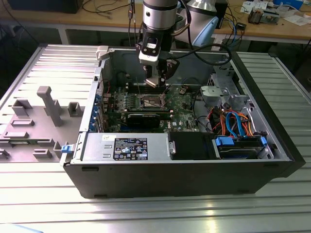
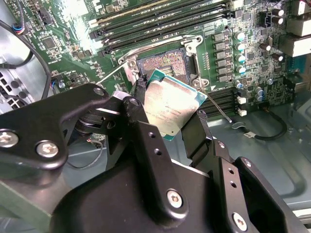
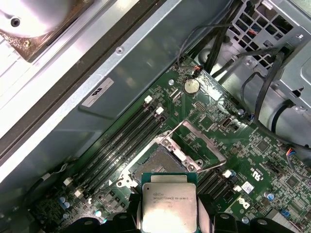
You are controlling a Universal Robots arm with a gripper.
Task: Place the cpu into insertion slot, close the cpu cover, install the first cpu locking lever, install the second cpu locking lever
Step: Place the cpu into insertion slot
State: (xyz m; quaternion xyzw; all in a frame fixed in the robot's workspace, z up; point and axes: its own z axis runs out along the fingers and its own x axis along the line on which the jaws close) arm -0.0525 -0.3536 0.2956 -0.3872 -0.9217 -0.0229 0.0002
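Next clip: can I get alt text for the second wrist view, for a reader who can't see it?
The gripper holds the cpu between its black fingers, silver top facing the camera, close to the open insertion slot but not yet seated in it. The slot's brownish-gold centre is bare, with green motherboard and long black memory slots around it.

Counter (image 1: 155, 213): ribbed silver metal, slats running across. An open computer case (image 1: 184, 177) sits on it, open side up. Just beside the case, on the exterior view's left, grey holder blocks (image 1: 48, 104) stand on the counter, one of them a tall post.
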